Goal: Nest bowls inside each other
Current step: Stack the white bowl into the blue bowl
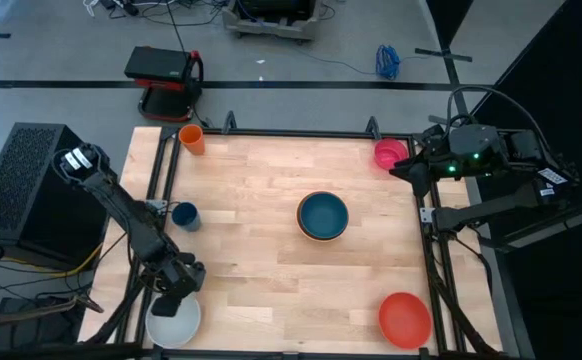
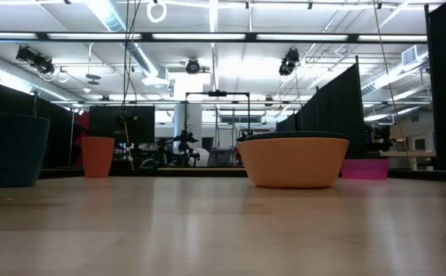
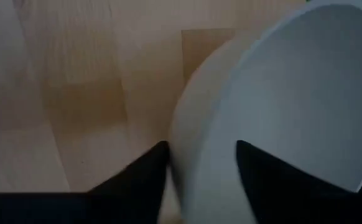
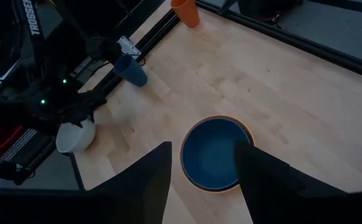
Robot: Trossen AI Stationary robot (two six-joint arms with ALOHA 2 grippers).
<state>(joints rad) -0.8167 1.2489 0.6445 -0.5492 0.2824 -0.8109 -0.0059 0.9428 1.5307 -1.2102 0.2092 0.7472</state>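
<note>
At table centre: teal bowl (image 1: 323, 213) nested in orange bowl (image 2: 293, 161) | left pincer (image 3: 199, 163) astride white bowl (image 1: 174, 323) rim (closing); right pincer (image 4: 201, 163) parted

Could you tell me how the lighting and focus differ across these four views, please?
High view: even light, sharp, soft shadows under the teal bowl. Low view: bright ceiling strips glare behind the orange bowl; near tabletop blurred. Left wrist view: dim, the white bowl too close to be sharp. Right wrist view: dusky, with both dark fingers soft-edged.
</note>
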